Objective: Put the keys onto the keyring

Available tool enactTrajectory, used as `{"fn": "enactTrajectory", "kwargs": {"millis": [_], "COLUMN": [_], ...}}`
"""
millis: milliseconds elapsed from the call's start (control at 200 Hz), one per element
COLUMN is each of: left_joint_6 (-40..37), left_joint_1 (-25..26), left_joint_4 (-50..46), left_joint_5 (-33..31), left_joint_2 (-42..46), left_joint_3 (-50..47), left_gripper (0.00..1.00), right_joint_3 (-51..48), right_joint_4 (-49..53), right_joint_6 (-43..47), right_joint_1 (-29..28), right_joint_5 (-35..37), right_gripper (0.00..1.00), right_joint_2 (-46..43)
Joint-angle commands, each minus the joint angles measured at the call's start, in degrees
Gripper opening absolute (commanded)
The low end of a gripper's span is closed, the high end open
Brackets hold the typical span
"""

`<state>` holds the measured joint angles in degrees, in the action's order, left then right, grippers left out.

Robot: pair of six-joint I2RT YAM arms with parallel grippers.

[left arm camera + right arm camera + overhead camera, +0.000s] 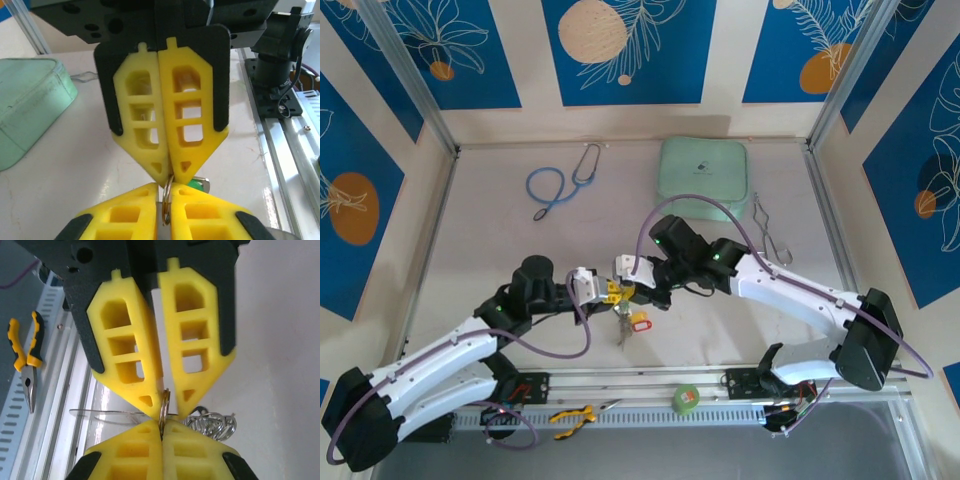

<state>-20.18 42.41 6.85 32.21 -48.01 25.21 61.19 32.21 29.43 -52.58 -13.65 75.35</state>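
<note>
Left gripper (165, 216) and right gripper (161, 441) meet tip to tip, the right clamped on one thin metal ring (167, 196), the left still closing on it, keys (637, 322) dangling below; the far mint-green case (703, 167) lies closed.

Blue stethoscope (558, 185), mint case (704, 168), green tape roll (686, 399), yellow-handled pliers (572, 418)

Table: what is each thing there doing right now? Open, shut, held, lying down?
Left tool: slightly open, closing on thin brassy metal ring.
Right tool: shut on the same ring.
Red-tagged metal keys: bunched beside the ring, ungripped.
Blue-tubed stethoscope: lying loose, untouched.
Yellow-handled pliers: lying shut.
Mint-green square case: closed, flat.
</note>
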Motion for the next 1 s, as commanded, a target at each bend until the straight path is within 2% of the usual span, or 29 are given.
{"fn": "enactTrajectory", "kwargs": {"millis": [0,45,85,105,175,260,385,580,860,995], "left_joint_6": [-2.4,-2.5,-2.4,-2.3,-0.8,2.8,6.3,6.3,5.0,4.2], "left_joint_1": [0.4,0.4,0.4,0.4,0.4,0.4,0.4,0.4,0.4,0.4], "left_joint_4": [-2.3,-2.2,-2.0,-1.7,1.1,7.3,14.0,14.7,13.0,12.2], "left_joint_5": [0.7,0.6,0.7,0.7,0.8,1.4,1.8,2.1,1.8,1.7], "left_joint_2": [-0.7,-0.5,-0.3,-0.1,0.5,1.3,1.8,1.8,1.5,1.5], "left_joint_3": [2.6,2.3,2.2,2.1,0.8,-1.6,-4.1,-4.6,-4.4,-4.2], "left_gripper": [0.06,0.00,0.00,0.00,0.00,0.00,0.00,0.00,0.00,0.00], "right_joint_3": [3.8,3.3,1.9,1.0,-2.7,-6.9,-9.8,-11.5,-11.9,-11.9], "right_joint_4": [3.1,1.7,-0.7,-2.0,-6.7,-11.2,-13.4,-14.7,-13.4,-13.1], "right_joint_6": [1.8,0.9,-0.4,-1.1,-4.4,-8.1,-10.7,-13.2,-12.6,-12.9], "right_joint_1": [-1.8,-1.7,-1.2,-0.8,0.9,2.8,3.5,3.3,3.4,3.4], "right_joint_5": [-0.6,-0.6,-0.6,-0.9,-2.6,-5.2,-6.2,-5.6,-3.7,-3.8], "right_gripper": [0.00,0.00,0.00,0.03,0.25,0.32,0.32,0.31,0.11,0.10], "right_joint_2": [0.0,-1.0,-2.2,-3.0,-5.4,-7.2,-7.1,-6.5,-7.5,-7.5]}}
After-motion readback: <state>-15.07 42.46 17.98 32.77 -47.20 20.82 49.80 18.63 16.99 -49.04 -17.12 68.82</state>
